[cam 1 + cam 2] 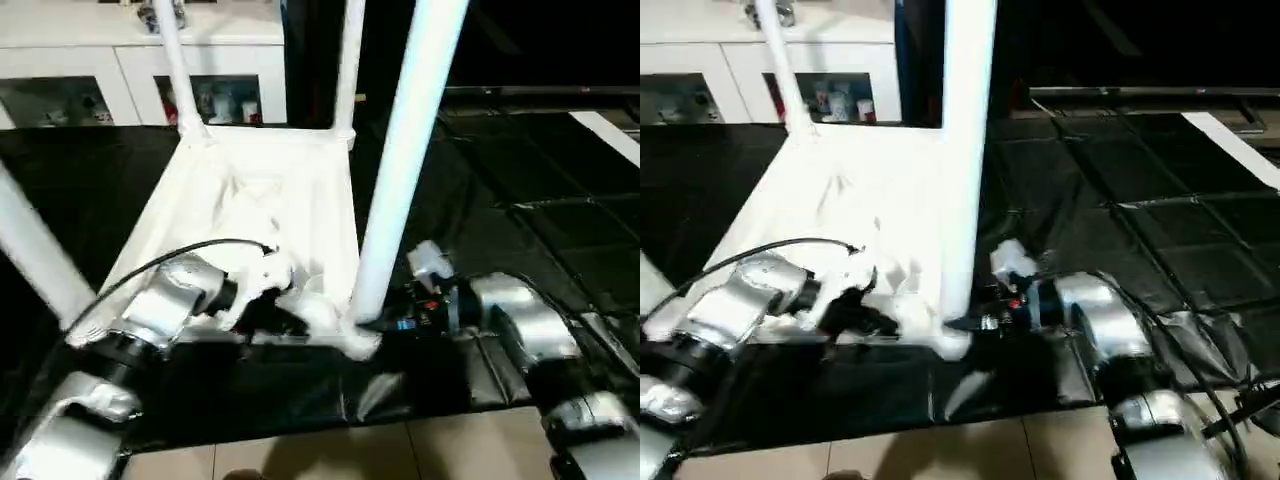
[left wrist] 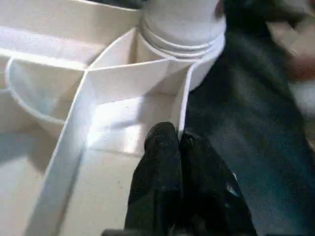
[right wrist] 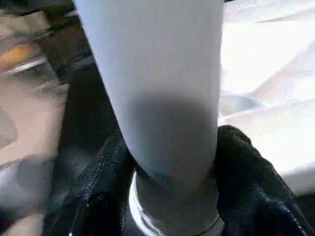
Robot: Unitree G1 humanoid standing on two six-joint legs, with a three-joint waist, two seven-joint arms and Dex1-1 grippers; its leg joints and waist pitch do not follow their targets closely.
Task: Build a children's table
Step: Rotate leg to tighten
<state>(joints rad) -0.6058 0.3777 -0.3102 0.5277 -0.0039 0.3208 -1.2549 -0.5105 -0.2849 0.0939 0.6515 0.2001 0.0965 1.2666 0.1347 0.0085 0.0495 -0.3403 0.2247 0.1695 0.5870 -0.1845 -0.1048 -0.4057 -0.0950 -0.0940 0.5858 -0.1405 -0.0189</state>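
the right gripper (image 3: 170, 196) clasps a table leg (image 3: 157, 88) low between its fingers; the left gripper (image 2: 178, 140), pinched together, grips the tabletop (image 2: 59, 73) rim.

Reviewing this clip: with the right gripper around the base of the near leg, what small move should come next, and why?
Probably turn the leg further into its corner socket. The right gripper clasps the leg just above the socket, thread rings still show there, and the left gripper grips the rim of the table top.
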